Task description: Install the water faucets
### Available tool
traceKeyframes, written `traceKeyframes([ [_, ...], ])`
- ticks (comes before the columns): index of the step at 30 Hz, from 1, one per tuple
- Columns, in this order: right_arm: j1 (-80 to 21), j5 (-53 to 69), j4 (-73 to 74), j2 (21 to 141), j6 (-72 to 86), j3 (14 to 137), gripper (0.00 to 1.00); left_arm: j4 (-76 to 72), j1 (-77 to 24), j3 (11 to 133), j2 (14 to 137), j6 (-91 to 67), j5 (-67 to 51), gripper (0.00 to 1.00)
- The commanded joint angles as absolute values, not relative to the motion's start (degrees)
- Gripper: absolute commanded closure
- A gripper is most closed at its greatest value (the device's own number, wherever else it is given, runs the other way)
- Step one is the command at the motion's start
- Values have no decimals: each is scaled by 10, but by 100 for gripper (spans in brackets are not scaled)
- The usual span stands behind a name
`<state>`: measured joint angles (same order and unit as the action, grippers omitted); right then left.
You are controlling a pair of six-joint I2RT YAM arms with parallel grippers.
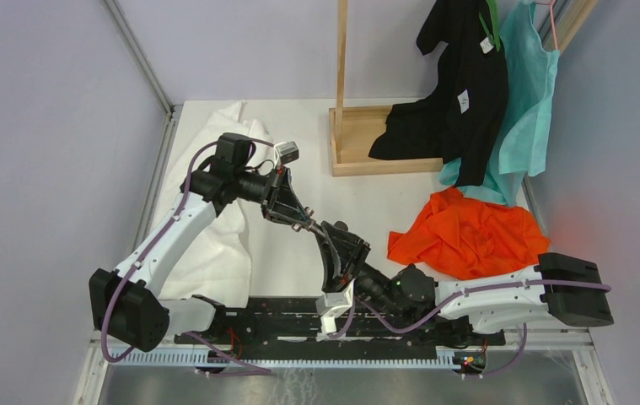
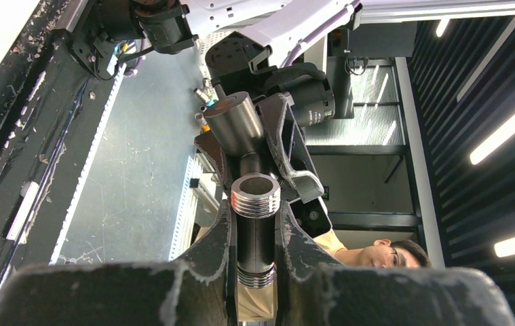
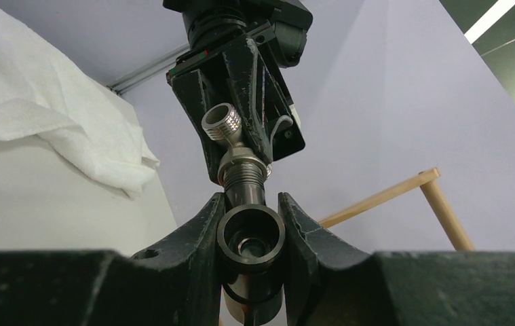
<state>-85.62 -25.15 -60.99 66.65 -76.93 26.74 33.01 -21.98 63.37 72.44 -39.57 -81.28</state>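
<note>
My left gripper (image 1: 299,218) and right gripper (image 1: 331,240) meet tip to tip above the table's middle. In the left wrist view my left gripper (image 2: 256,207) is shut on a dark faucet fitting (image 2: 256,227) with shiny threaded ends. Its stem runs on to the second fitting's grey flared end (image 2: 235,122). In the right wrist view my right gripper (image 3: 250,200) is shut on that second dark, cup-ended fitting (image 3: 250,238). The threaded fitting (image 3: 231,146) meets it end to end. How far the threads are engaged is hidden.
A white cloth (image 1: 215,194) lies on the left of the table and an orange cloth (image 1: 468,236) on the right. A wooden stand (image 1: 358,143) at the back holds black (image 1: 459,93) and teal (image 1: 527,101) garments. A person's face (image 2: 383,255) shows beyond the table edge.
</note>
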Motion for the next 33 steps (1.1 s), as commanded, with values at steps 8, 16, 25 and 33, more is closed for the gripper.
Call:
traceKeyframes([
  [8, -848, -220, -671, 668, -691, 288, 99, 348, -248, 648, 725, -369, -821, 97],
  [16, -832, -200, -650, 652, -572, 285, 99, 348, -248, 645, 724, -363, -816, 97],
  [25, -780, -140, -619, 636, -375, 279, 99, 348, -250, 642, 718, -357, -794, 97],
  [33, -712, -62, -646, 634, -215, 261, 99, 291, -253, 623, 683, -384, -786, 97],
])
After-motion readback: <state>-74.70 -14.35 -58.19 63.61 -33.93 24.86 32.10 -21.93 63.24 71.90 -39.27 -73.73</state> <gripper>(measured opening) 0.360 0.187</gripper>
